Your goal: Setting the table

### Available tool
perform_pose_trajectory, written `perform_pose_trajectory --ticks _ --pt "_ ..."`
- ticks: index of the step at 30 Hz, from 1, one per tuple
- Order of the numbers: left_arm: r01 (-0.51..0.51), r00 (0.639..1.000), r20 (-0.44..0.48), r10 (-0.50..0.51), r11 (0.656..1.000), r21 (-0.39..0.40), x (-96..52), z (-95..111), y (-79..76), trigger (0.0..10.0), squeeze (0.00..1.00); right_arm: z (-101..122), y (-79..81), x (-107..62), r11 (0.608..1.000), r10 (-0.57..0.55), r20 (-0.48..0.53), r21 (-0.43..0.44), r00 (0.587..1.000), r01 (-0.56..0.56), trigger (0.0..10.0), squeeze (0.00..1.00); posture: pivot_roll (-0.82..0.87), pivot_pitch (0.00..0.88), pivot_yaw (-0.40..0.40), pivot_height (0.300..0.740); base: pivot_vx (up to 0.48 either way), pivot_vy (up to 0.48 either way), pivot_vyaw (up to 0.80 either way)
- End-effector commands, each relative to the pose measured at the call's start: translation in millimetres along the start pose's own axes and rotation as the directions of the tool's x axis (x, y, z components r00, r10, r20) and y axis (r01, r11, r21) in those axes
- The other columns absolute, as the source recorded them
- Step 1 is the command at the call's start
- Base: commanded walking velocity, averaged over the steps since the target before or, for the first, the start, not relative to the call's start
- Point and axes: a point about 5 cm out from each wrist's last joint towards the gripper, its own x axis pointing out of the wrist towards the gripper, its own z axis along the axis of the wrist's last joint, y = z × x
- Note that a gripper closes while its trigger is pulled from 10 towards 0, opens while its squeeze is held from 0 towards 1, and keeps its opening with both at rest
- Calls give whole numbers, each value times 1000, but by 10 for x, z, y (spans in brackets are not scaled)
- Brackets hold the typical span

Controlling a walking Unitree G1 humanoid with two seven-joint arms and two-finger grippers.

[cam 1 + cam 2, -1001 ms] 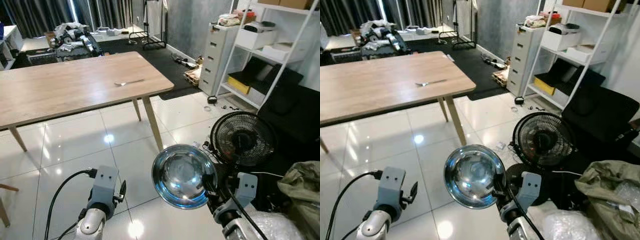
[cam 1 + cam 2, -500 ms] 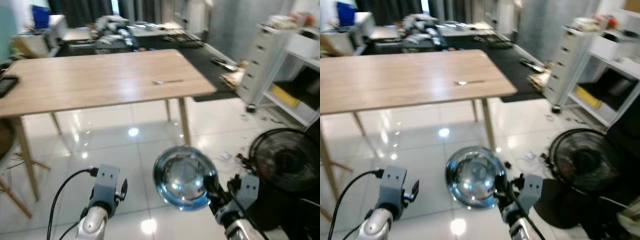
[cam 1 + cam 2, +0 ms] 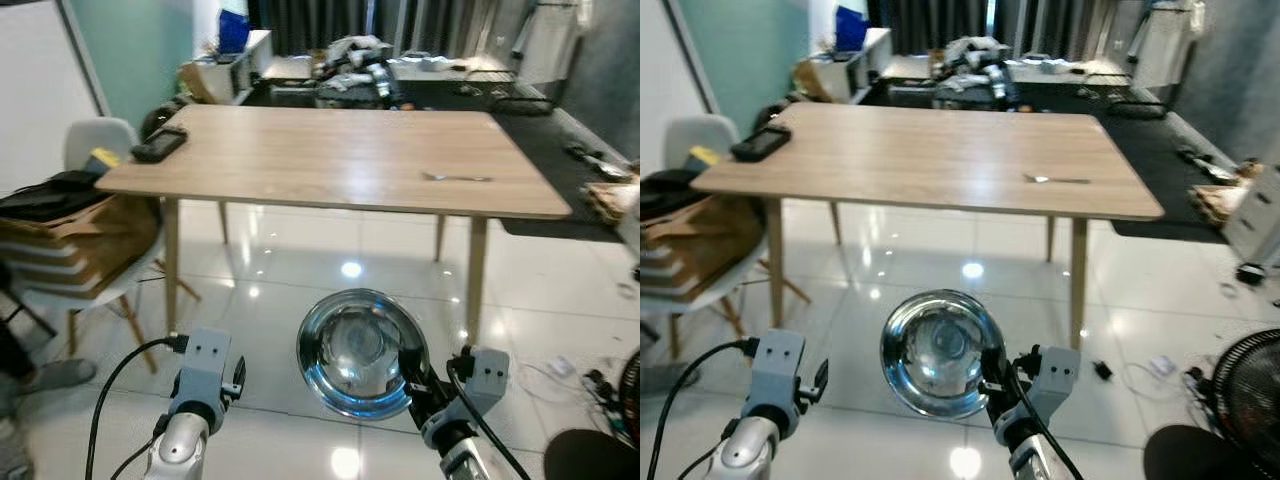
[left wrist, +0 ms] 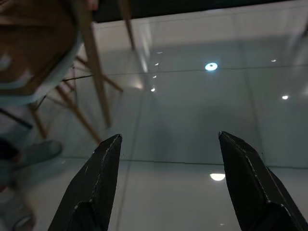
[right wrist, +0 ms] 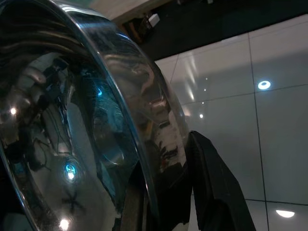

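Steel gleams at the front of the head views: the right gripper pinches the rim of a shiny metal bowl, carried tilted with its hollow facing back toward the camera, low over the white tiled floor. In the right wrist view one black finger lies against the bowl's outer wall while the rim runs between the jaws, so the hold looks firm.

The big change is the outlook. A second ago the head looked at the wooden table's right-hand end, with a fan, a drawer unit and shelving on the right; now the whole picture has swung, which is the camera turning with the robot, not the furniture moving. The wooden table now sits squarely ahead with its long side facing the robot, and a white chair with bags on it has come into sight on the left. The bowl has stayed clamped in the same pose through the turn.

On the tabletop lies a fork toward the right end, and a dark flat object, possibly a phone or remote, near the left corner.

The left gripper hangs with its fingers spread wide and nothing between them, pointing at the floor beside the chair legs.

For the task, the robot is now lined up on the table, well apart from it still, so closing that gap and then setting the bowl down near the fork seems the sensible continuation.
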Motion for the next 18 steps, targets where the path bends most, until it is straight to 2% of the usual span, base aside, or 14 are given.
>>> perform_pose_trajectory --ticks 1,7,12,14,16,18 --pt "-15 1000 -27 15 1000 16 12 -38 11 10000 0 30 -57 -12 999 -38 21 -5 999 38 10000 0 26 32 62 740 405 0 0" --pt "-39 999 13 39 999 5 66 107 56 10000 0 252 -17 46 999 -53 112 0 992 53 10000 0 28 35 65 740 461 0 0" --pt "-31 994 108 30 999 8 96 371 73 10000 0 584 106 112 999 -36 240 -17 970 42 10000 0 31 37 66 740 461 0 0" --pt "-28 992 127 26 1000 13 100 419 72 10000 0 636 122 122 999 -37 260 -15 965 42 10000 0 31 37 66 740 461 0 0" --pt "-14 980 198 8 1000 27 114 612 72 10000 0 879 210 169 999 -24 344 -18 939 32 10000 0 34 36 68 740 461 0 0" --pt "-11 977 213 4 999 31 115 653 72 10000 0 936 230 177 999 -20 363 -19 932 29 10000 0 34 36 68 740 461 0 0"
